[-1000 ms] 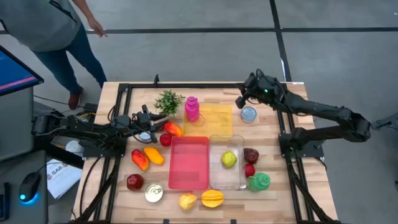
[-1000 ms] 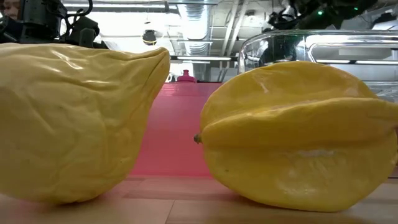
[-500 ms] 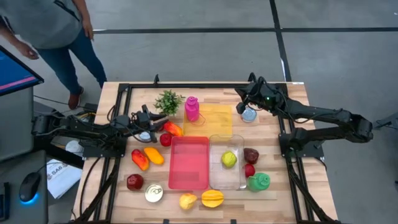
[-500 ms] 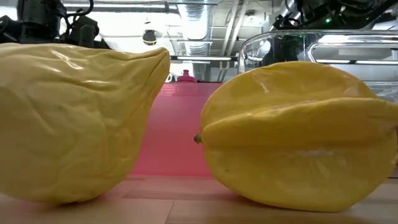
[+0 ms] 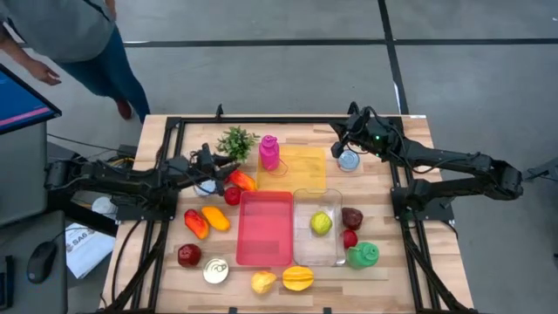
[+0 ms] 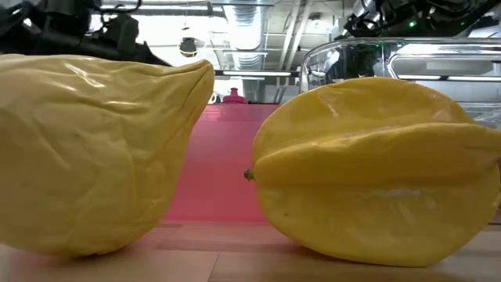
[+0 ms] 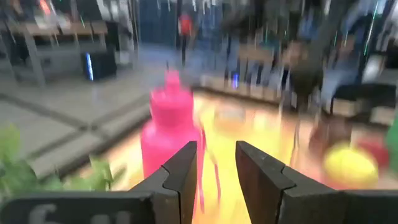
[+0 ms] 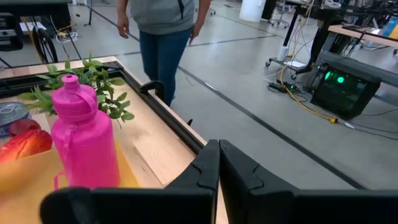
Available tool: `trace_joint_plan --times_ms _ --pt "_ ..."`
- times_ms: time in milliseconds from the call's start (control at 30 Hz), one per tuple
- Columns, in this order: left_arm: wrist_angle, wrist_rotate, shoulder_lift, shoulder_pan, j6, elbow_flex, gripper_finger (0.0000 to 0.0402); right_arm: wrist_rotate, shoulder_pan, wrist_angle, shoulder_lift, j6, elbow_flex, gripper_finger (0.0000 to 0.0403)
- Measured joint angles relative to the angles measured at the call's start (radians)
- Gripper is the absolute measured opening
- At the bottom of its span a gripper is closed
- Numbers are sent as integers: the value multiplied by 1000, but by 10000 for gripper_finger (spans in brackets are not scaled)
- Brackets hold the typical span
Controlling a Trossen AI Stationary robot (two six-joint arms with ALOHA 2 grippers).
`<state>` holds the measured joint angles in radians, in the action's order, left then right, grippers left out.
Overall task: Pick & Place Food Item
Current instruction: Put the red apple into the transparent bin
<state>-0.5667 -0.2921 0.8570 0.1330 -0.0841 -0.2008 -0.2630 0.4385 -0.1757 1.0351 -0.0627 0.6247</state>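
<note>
My left gripper (image 5: 218,164) is open and empty above the table's left part, close to an orange-red fruit (image 5: 242,180) and a small red fruit (image 5: 232,195); its fingers point toward the pink bottle (image 7: 169,134). My right gripper (image 5: 345,145) is shut and empty at the far right, over a small grey-blue round can (image 5: 349,160). A pink tray (image 5: 265,227) lies mid-table, with a clear container (image 5: 307,249) beside it holding a yellow-green fruit (image 5: 322,223). A starfruit (image 6: 376,168) and a yellow fruit (image 6: 94,149) lie at the near edge.
A yellow board (image 5: 305,170), the pink bottle (image 5: 268,152) and a green plant (image 5: 235,141) stand at the far middle. Red and orange fruits (image 5: 205,220), a red apple (image 5: 189,255), a can (image 5: 215,270), dark red fruits (image 5: 352,218) and a green item (image 5: 364,254) lie around. A person (image 5: 78,44) stands beyond the far left corner.
My right gripper has come a little toward the near edge and now stands over the round can. My left gripper has shifted slightly toward the far edge. The person has stepped slightly back.
</note>
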Motion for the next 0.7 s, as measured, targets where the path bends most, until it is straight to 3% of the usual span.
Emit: trace_joint_plan --times_ms 233,433,700 --pt "586 -27 0 -30 -35 -168 99 0 -1 1 0 15 0 5" --pt "771 -30 0 -84 -55 -238 99 0 -1 2 0 14 0 5" --pt "864 -29 0 -118 -57 -259 99 0 -1 2 0 11 0 5"
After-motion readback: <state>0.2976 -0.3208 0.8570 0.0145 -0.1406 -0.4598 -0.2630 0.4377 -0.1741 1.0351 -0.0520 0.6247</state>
